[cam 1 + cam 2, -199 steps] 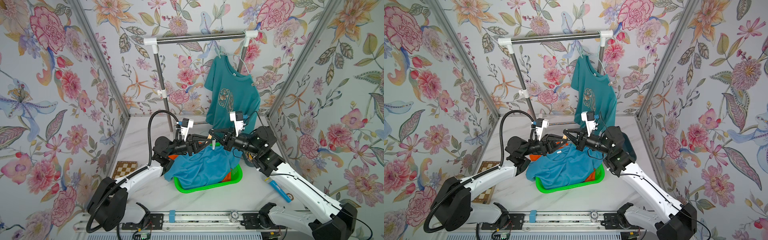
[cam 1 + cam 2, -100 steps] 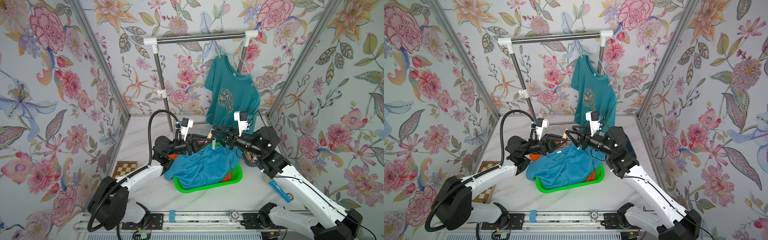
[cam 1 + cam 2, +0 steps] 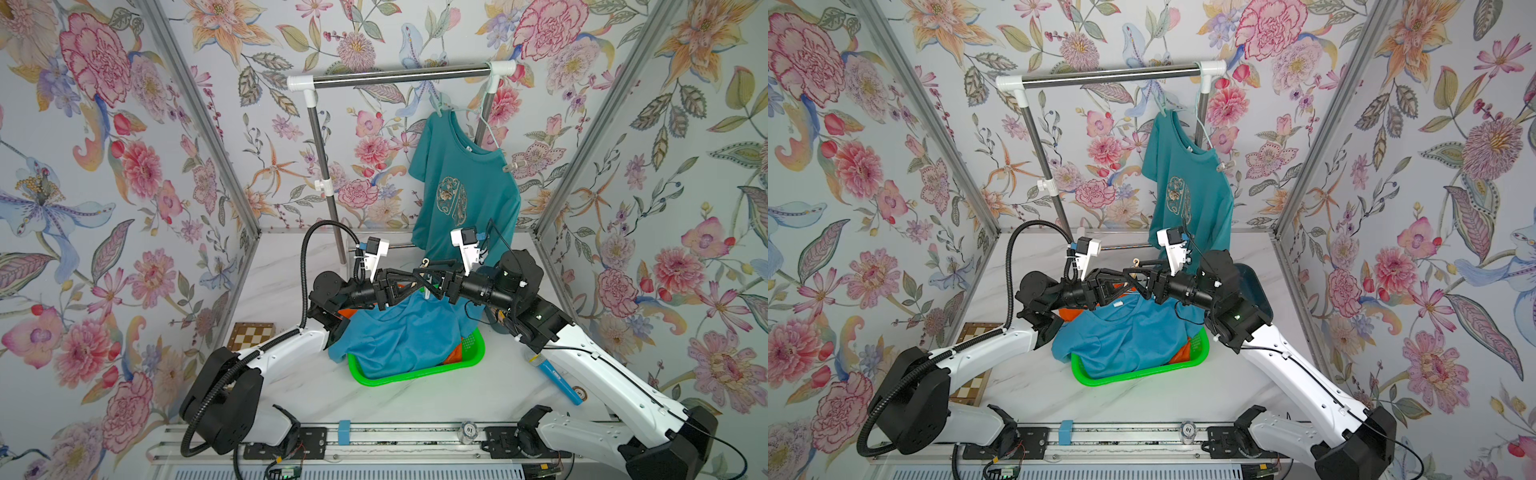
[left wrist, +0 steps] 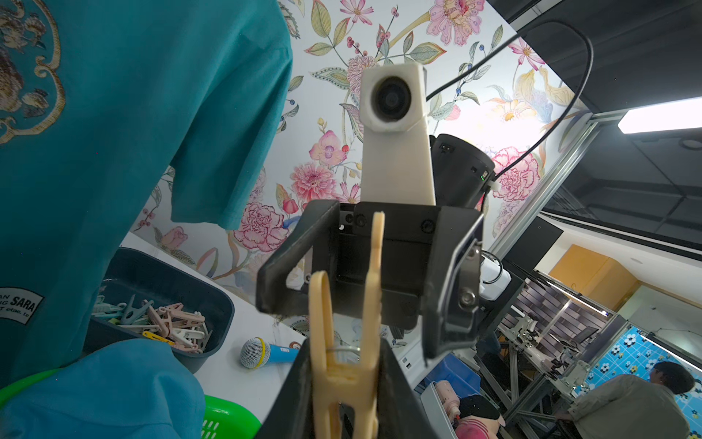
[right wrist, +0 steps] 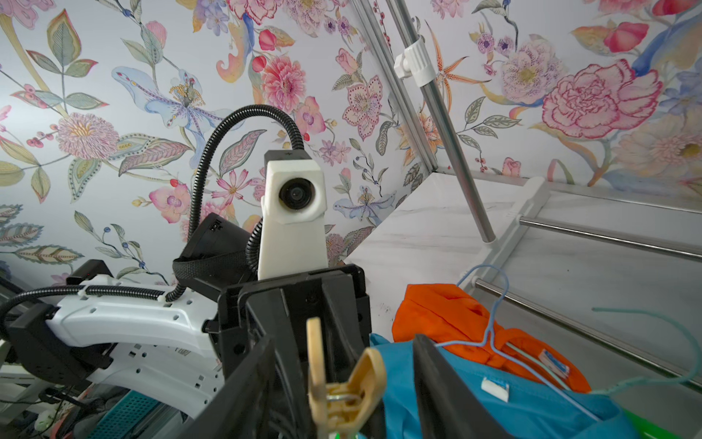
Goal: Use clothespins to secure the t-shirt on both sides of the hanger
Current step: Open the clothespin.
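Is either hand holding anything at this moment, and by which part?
The left hand grips a beige clothespin by the end below its wire spring, spread legs free. The right hand stands open around it, not gripping.

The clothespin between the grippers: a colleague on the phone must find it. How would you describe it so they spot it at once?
Just above the green basket, the left gripper is shut on a beige clothespin, its legs between the right gripper's open fingers. No other pin is held: the other pins lie in the dark bin, and a clipped pin sits on the hanging teal shirt.
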`<action>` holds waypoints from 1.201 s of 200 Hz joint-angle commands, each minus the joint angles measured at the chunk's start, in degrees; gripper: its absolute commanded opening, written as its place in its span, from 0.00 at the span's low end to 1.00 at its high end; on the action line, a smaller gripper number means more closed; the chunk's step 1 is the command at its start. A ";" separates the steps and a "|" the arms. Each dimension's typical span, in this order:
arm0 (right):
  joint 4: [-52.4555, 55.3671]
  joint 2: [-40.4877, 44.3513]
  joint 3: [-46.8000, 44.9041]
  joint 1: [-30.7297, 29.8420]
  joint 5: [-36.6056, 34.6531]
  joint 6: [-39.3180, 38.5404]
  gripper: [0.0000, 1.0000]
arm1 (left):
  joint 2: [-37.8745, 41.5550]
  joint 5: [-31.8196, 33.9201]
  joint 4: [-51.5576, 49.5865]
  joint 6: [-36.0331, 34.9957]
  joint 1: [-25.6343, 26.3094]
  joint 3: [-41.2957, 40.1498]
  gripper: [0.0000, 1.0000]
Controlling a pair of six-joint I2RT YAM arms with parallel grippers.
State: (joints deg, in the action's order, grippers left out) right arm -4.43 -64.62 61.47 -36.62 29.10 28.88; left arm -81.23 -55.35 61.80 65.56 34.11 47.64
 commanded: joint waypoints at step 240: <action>10.29 3.94 9.45 12.42 6.80 -4.68 0.12 | 11.32 23.94 -75.02 -50.87 -10.98 9.75 0.95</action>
State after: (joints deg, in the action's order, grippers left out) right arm 0.95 -63.11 69.36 -24.77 34.52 27.40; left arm -66.41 -43.13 15.70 33.95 22.90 52.27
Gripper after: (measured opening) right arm 0.154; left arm 0.980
